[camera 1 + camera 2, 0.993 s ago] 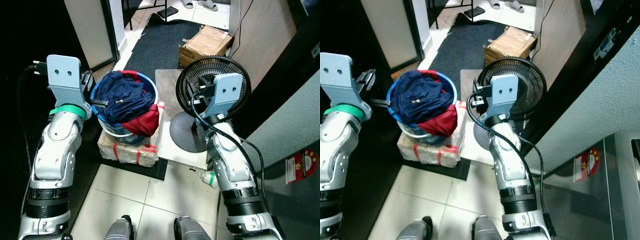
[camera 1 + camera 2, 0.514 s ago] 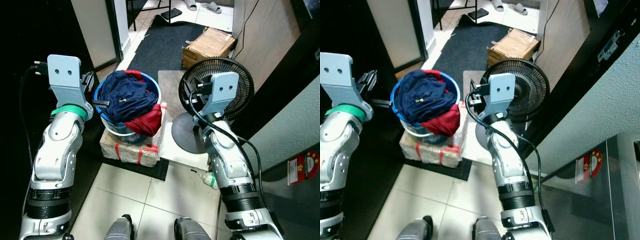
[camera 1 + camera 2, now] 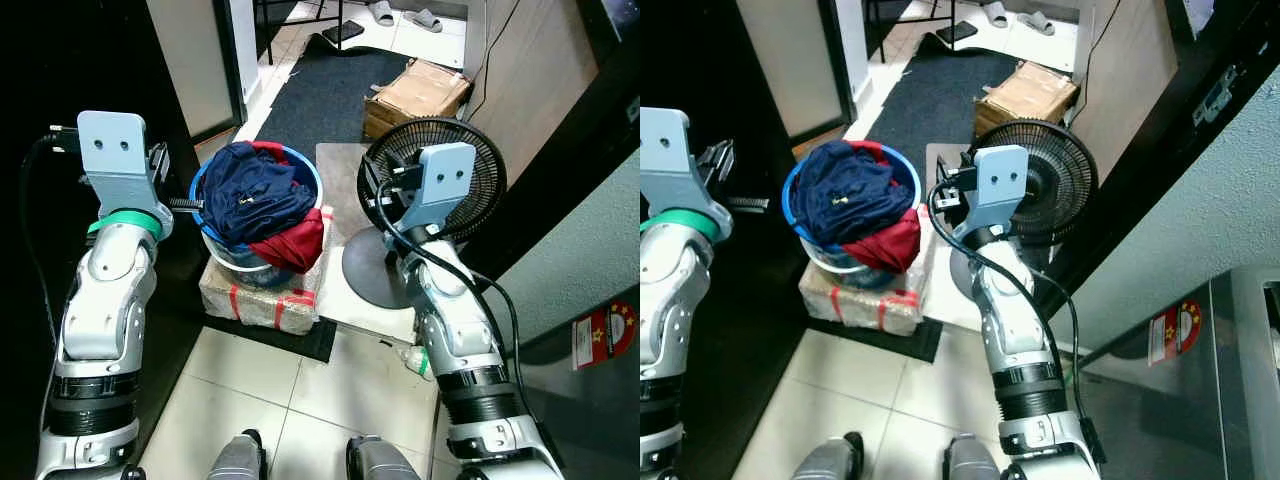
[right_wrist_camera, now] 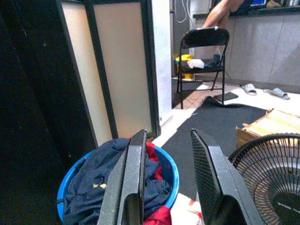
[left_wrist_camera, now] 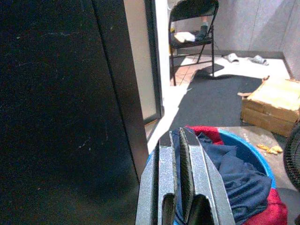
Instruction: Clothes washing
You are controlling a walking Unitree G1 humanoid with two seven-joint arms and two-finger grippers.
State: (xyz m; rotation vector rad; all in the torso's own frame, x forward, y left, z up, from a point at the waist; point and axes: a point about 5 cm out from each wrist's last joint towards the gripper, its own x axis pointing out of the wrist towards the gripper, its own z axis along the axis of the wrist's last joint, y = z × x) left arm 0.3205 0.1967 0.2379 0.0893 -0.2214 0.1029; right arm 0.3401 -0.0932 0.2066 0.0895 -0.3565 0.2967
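The left gripper [image 5: 179, 140] has its two black fingers pressed together, with only a thin slit between them, and nothing is held inside. It hangs just beside the left rim of the blue basin [image 3: 306, 181], and I cannot tell if the tips touch the rim. The right gripper [image 4: 166, 173] is wide apart — a clear gap between the two fingers — and it holds nothing; it is raised in front of the black floor fan [image 3: 432, 200], at the right side of the basin.

The basin is full of clothes: a navy blue garment [image 3: 250, 195] lies on top and a red garment [image 3: 295, 245] comes out at the front edge. The basin stands on a wrapped parcel with red tape [image 3: 262, 296], which rests on the edge of a dark mat [image 3: 320, 85]. A cardboard box [image 3: 418, 92] is behind the fan.

Compared with half a second ago, the left arm has moved outward to the left — its wrist plate is now further from the basin. The right arm is almost at the same place, and the clothes have not changed.
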